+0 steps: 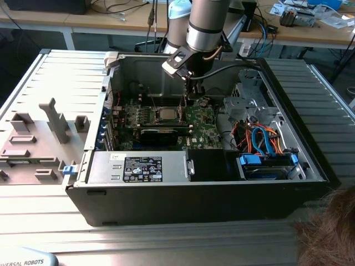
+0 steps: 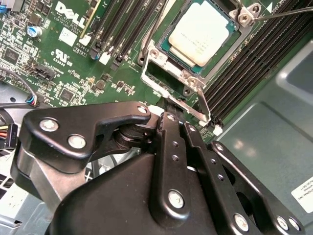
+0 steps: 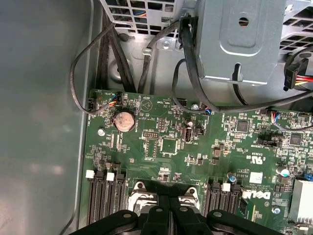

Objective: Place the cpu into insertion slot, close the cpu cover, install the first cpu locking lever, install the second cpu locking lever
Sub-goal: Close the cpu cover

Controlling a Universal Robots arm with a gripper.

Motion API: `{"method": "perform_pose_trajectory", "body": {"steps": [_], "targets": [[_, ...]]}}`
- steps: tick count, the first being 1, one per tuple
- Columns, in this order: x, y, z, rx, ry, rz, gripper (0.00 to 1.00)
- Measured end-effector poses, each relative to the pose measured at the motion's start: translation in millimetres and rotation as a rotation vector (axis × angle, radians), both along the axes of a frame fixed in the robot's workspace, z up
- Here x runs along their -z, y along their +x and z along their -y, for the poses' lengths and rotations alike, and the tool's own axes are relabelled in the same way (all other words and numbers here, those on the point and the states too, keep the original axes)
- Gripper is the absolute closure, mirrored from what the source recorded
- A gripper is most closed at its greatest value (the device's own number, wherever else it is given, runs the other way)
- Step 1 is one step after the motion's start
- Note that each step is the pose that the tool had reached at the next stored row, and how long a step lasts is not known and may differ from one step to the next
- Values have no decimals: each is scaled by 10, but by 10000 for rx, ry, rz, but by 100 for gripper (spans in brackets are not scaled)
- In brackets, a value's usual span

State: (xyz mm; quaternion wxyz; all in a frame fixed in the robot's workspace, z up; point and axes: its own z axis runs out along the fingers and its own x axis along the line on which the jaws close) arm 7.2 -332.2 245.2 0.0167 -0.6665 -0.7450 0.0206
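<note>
exterior view, left to right: the cpu (image 1: 166, 114) sits flat in the insertion slot (image 1: 156, 114) on the motherboard (image 1: 202, 119). just beside it, toward the exterior view's right, the gripper (image 1: 189, 98) hangs low, fingers (image 3: 157, 216) pressed together. second wrist view: the cpu cover (image 2: 185, 74) stands open beside the chip, a wire locking lever (image 2: 201, 100) near the fingers. judged step: closing the cpu cover, so keep your push along the cover's swing, clear of the memory slots (image 2: 259, 54). the gripper's body hides the contact; whether the fingers touch the cover, you cannot tell.
</note>
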Motion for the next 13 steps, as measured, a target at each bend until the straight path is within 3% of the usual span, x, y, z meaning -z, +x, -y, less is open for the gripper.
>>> {"method": "perform_pose_trajectory", "body": {"steps": [13], "targets": [[12,-60,0,0,0,0,89]]}}
